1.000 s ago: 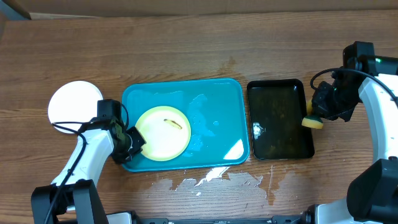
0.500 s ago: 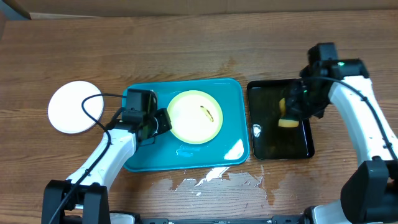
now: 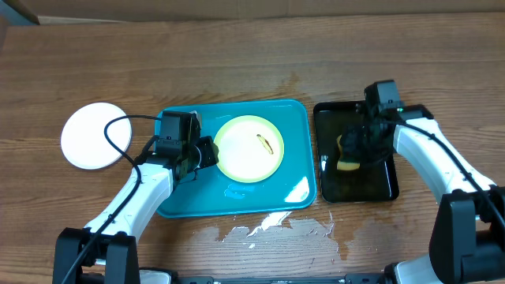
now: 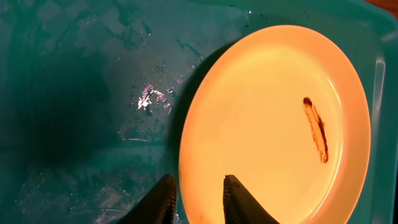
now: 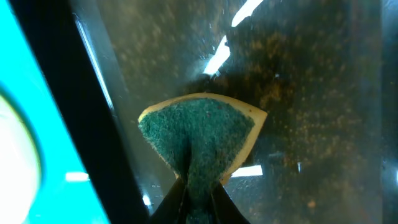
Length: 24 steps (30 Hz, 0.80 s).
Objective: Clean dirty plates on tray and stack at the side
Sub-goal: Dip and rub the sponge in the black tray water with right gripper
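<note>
A pale yellow plate point(image 3: 248, 148) point(image 4: 273, 124) with a brown smear point(image 4: 316, 129) lies flat in the middle of the turquoise tray point(image 3: 292, 118). My left gripper point(image 3: 207, 153) point(image 4: 199, 178) is at the plate's left rim. It is open by a small gap, with one finger over the tray, the other over the plate and the rim between them. A white plate point(image 3: 95, 136) sits on the table left of the tray. My right gripper point(image 3: 351, 154) point(image 5: 198, 180) is shut on a yellow and green sponge point(image 3: 347, 164) point(image 5: 199, 130) over the black tray.
The black tray point(image 3: 371, 126) point(image 5: 311, 93) stands right of the turquoise one and holds dark wet residue. Water lies on the turquoise tray's floor point(image 4: 146, 99). A patch of spilled water point(image 3: 268, 229) marks the table by the front edge.
My left gripper slid the yellow plate from the tray's lower left to its middle, then its jaws parted. My right gripper carried the sponge from beside the black tray to over it.
</note>
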Tool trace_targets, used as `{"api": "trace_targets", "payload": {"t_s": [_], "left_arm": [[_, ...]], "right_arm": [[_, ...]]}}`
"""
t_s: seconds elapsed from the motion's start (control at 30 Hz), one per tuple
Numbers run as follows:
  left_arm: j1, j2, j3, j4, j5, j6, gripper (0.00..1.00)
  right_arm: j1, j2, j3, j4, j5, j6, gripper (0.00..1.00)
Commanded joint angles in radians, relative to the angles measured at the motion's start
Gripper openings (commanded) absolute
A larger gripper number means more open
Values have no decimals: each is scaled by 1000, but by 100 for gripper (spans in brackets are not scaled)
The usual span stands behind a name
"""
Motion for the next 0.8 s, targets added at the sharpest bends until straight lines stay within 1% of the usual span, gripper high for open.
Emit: {"api": "trace_targets", "payload": {"t_s": [0.0, 0.03, 0.1, 0.13, 0.3, 0.47, 0.67, 0.77], "left_arm": [[-4, -2, 4, -8, -3, 45, 29], [-4, -2, 4, -13, -3, 45, 30], [-4, -2, 4, -24, -3, 45, 31], [-4, -2, 4, -29, -3, 45, 31], [-4, 2, 4, -51, -24, 44, 40], [-4, 35, 4, -76, -85, 45, 47], [-4, 83, 4, -76, -84, 31, 47], [-4, 94, 4, -72, -84, 22, 47]], "right_arm": [[-1, 1, -50, 39, 9, -1, 18], [0, 1, -59, 43, 9, -1, 19], [0, 1, -74, 49, 17, -5, 27], [0, 1, -79, 52, 33, -4, 28], [0, 1, -84, 66, 73, -15, 40], [0, -1, -52, 1, 64, -26, 44], [1, -1, -64, -63, 65, 32, 44], [2, -1, -79, -74, 64, 35, 44]]}}
